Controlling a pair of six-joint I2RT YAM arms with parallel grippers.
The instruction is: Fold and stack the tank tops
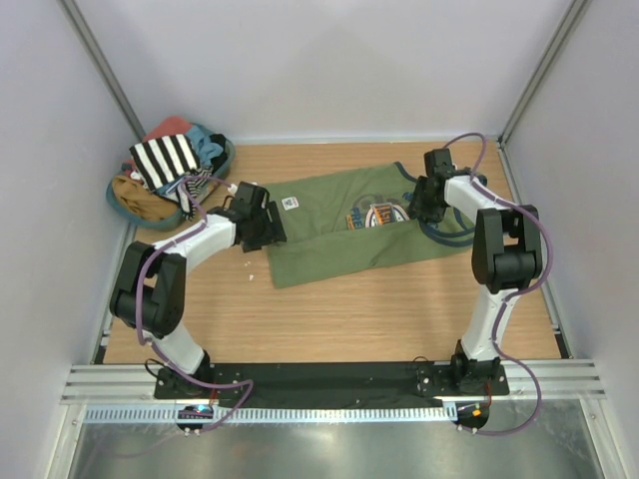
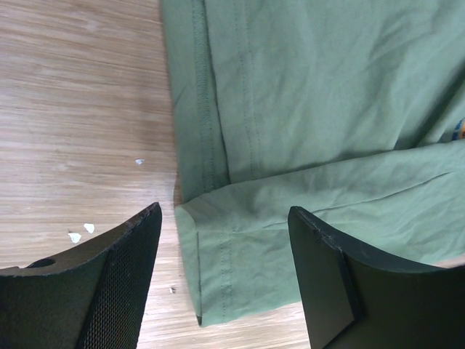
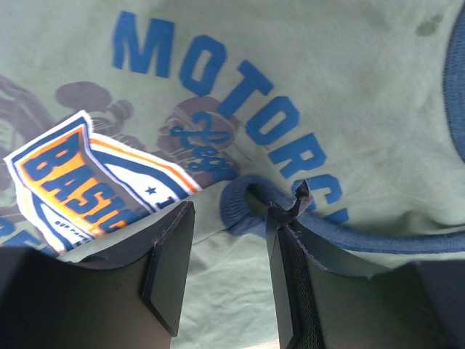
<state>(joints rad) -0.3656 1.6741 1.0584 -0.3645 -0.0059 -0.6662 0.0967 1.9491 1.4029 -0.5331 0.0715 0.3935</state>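
The olive green tank top (image 1: 339, 235) lies flat across the middle of the table, its near long side folded over, printed patch (image 1: 381, 214) face up. My left gripper (image 1: 266, 228) is open over its left hem; in the left wrist view the fingers (image 2: 131, 262) straddle the folded hem corner (image 2: 218, 269). My right gripper (image 1: 420, 203) is open at the armhole end; in the right wrist view its jaws stand apart over the blue ribbed trim (image 3: 243, 203) beside the patch (image 3: 80, 182). The black-and-white striped tank top (image 1: 165, 160) lies on top of the pile at the far left.
A round blue basket (image 1: 120, 205) at the far left corner holds the pile, with a salmon-red garment (image 1: 170, 127), a light blue one (image 1: 212, 146) and a tan one (image 1: 140, 195). Small white flecks (image 1: 250, 265) lie on the wood. Walls close in on three sides.
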